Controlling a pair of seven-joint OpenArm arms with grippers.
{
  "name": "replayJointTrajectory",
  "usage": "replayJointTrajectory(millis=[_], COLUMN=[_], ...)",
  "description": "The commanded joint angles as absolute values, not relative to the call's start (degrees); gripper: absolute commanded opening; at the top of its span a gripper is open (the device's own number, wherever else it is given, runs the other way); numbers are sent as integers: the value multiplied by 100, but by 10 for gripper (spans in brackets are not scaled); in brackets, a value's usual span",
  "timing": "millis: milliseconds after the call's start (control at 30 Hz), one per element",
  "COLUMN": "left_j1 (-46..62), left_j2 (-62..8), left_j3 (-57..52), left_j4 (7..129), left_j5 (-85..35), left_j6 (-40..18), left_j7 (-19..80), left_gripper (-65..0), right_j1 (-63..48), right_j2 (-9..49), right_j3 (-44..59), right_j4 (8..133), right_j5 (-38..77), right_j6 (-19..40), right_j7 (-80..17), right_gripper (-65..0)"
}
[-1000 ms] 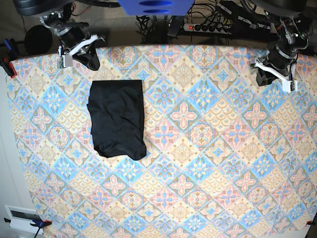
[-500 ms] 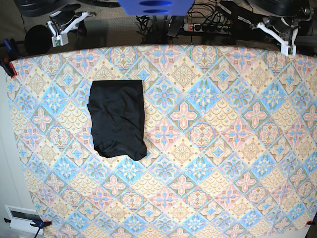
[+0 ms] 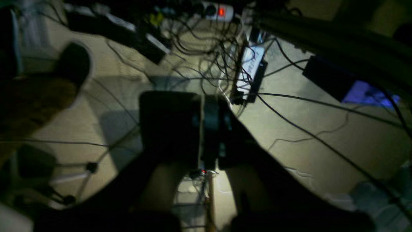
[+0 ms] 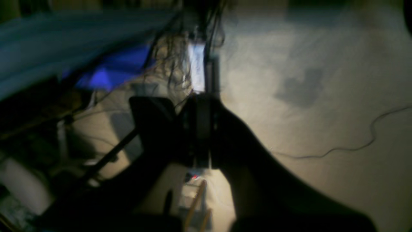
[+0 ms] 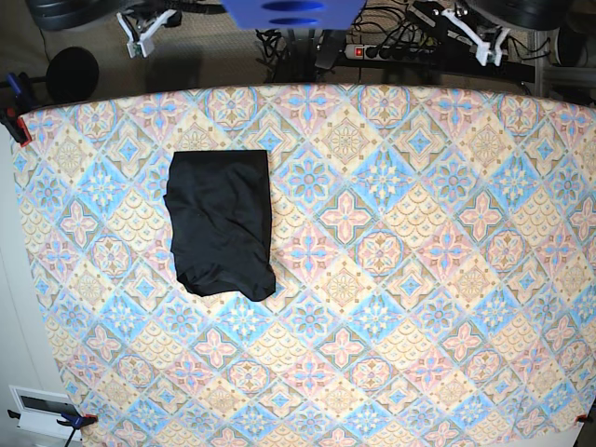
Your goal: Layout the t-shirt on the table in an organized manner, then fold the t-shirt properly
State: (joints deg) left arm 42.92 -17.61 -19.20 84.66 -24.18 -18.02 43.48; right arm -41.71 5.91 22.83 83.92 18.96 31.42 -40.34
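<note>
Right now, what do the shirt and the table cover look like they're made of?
Shirt: thin, soft black fabric with a faint sheen, judging by its rumpled lower edge; likely a knit, though the weave is too small to tell.
Table cover: probably printed cloth or oilcloth, matte, lying flat with a pastel tile pattern.

Looks like a robotics lab / test rig, not a home: a table [image 5: 391,279] w/ a pastel tile-pattern cloth clamped at its corners, e.g. a red-black clamp [image 5: 13,121] at the far left edge, and a blue mount [image 5: 293,11] overhead at the back. Behind it the bare beige floor [image 3: 322,129] is a mess of loose black cables [image 3: 206,42], a power strip [image 5: 391,52] w/ its red switch lit, plus adapters & boxes. Both wrist views are dim and blurred but show the same cable clutter on the floor.
</note>
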Motion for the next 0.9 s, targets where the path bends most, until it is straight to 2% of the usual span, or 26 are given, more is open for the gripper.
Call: replayJointTrajectory(millis=[0, 200, 400, 667, 800, 867], left_j1=[4224, 3530, 3081, 2114, 1938, 1824], left_j2=[-1851, -1815, -1833, -1701, -1631, -1534], left_j3=[-1877, -1332, -286, 796, 1367, 1525], left_j4=[8338, 7275, 6193, 3679, 3266, 3108], left_j5=[-2440, -2440, -2088, -1947, -1991, -1956], left_j6=[-1798, -1798, -1771, -1763, -1763, -1763], left_j7=[4277, 4163, 2897, 1288, 813, 681], left_gripper=[-648, -648, -648, -648, -647, -647], right_j1=[-4136, -3495, -3011, -2176, -2070, -2000], right_j2=[585, 585, 585, 585, 585, 585], right_j3=[2229, 2079, 1895, 1938, 1938, 1938], right_j4=[8233, 6818, 5473, 3609, 3257, 3152], right_j5=[1719, 1103, 1086, 505, 505, 505], right_j6=[3178, 3178, 3169, 3160, 3143, 2914], right_j7=[-4048, -3231, -2651, -1648, -1393, -1323], right_gripper=[-650, -650, -650, -650, -650, -650])
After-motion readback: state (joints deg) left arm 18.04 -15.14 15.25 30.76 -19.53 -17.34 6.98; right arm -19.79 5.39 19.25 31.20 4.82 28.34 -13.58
